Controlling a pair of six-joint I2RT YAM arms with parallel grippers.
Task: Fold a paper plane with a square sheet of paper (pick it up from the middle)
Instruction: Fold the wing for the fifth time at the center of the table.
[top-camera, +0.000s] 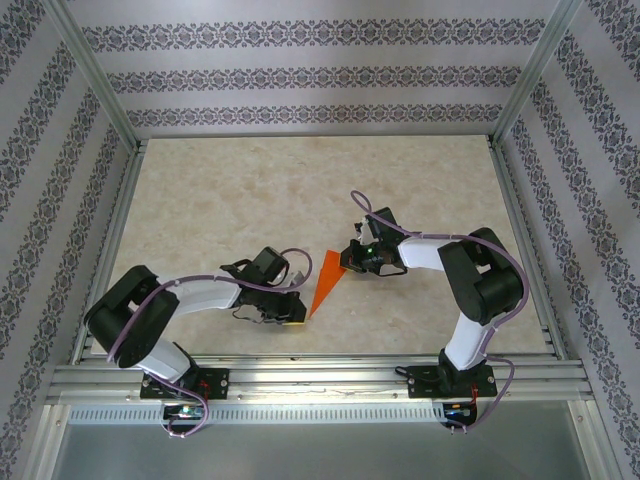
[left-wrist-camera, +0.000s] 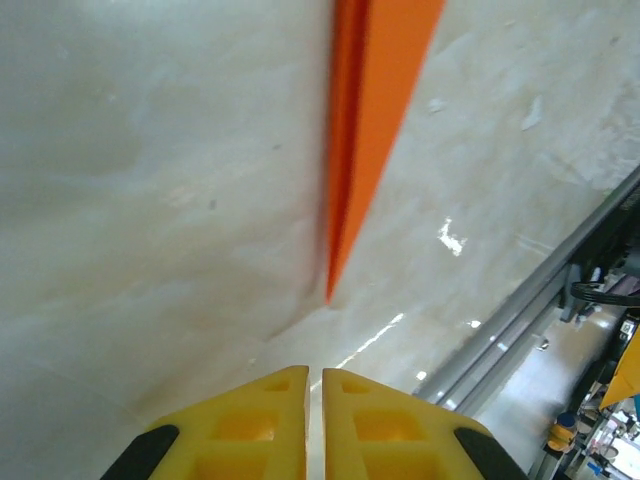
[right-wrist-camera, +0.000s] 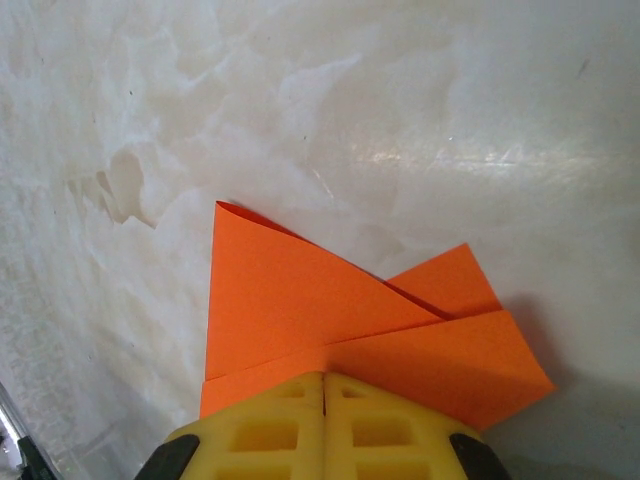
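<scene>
The paper plane (top-camera: 324, 285) lies on the marble-patterned table (top-camera: 220, 200), a little way in from the aluminium rail (top-camera: 320, 372) along the table's near edge. It is a narrow bright orange dart. Its sharp tip points down towards the rail and its wide tail lies on the side away from the rail.

The right gripper (top-camera: 350, 262) sits at that tail end, farther from the rail than any other part of the plane. In the right wrist view the right gripper (right-wrist-camera: 325, 400) has its yellow fingers (right-wrist-camera: 270, 430) pressed together, clenched on the tail edge of the paper plane (right-wrist-camera: 300, 310), which runs in under them. From there the folded layers fan out over the table (right-wrist-camera: 400, 120): one large flap on the left and smaller overlapping flaps on the right.

The left gripper (top-camera: 292, 318) is down by the tip, closer to the rail than the right gripper is. In the left wrist view the left gripper (left-wrist-camera: 315, 395) has its yellow fingers (left-wrist-camera: 250, 420) drawn almost together, with only a thin slit left and nothing between them. The tip of the paper plane (left-wrist-camera: 365, 130) ends just ahead of them, apart from the fingertips. The centre crease shows as a darker band along its length. The rail (left-wrist-camera: 540, 310) runs diagonally on the right of that view
</scene>
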